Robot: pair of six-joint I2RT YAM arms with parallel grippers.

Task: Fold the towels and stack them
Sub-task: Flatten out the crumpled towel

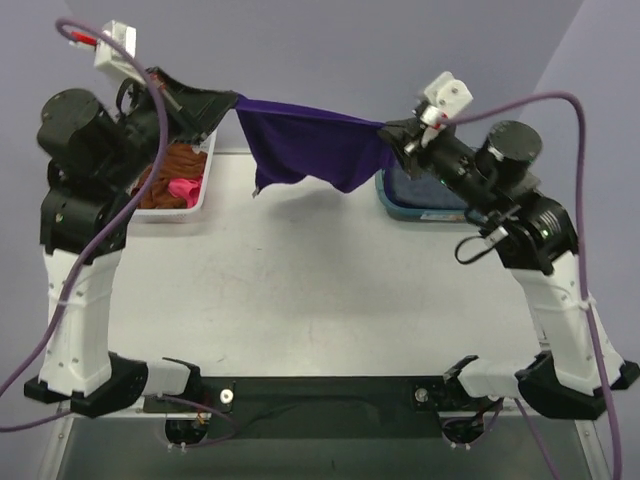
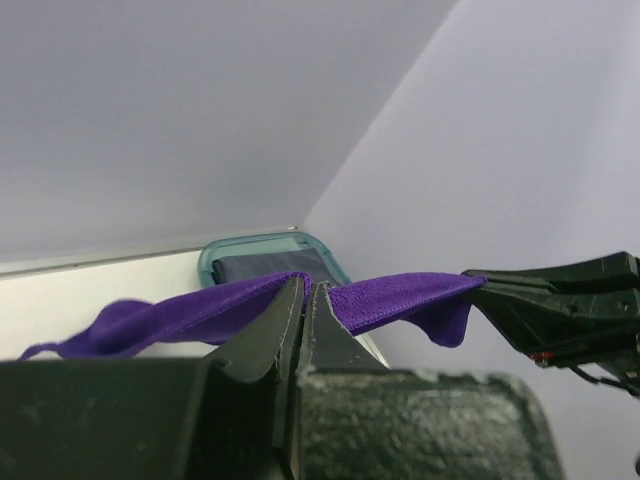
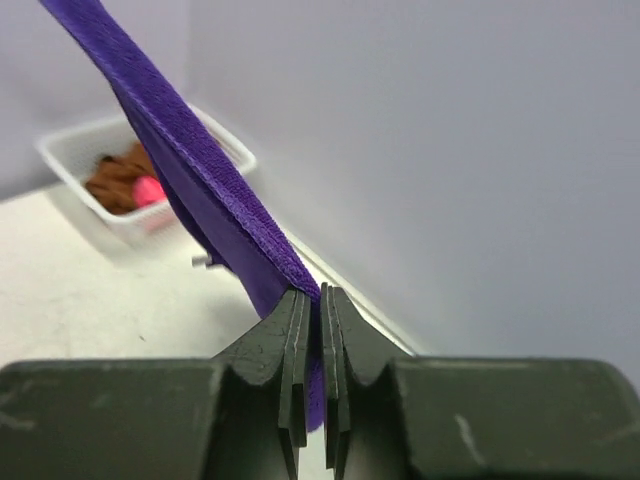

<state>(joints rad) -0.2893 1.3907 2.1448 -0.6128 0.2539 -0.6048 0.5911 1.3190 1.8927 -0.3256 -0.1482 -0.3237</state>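
A deep purple towel (image 1: 310, 145) hangs stretched in the air between both arms, above the far side of the table. My left gripper (image 1: 232, 100) is shut on its left corner, and my right gripper (image 1: 386, 128) is shut on its right corner. In the left wrist view the purple towel (image 2: 400, 298) runs across the tips of the closed left gripper (image 2: 308, 285). Seen from the right wrist, the purple towel (image 3: 190, 170) slopes up and away from the right gripper (image 3: 315, 293). A rust-brown towel (image 1: 172, 172) and a pink towel (image 1: 185, 188) lie in the white basket (image 1: 198, 202).
A teal tub (image 1: 425, 205) at the far right holds a folded dark blue-grey towel (image 2: 270, 265). The white basket (image 3: 75, 150) stands at the far left. Purple cables loop beside both arms.
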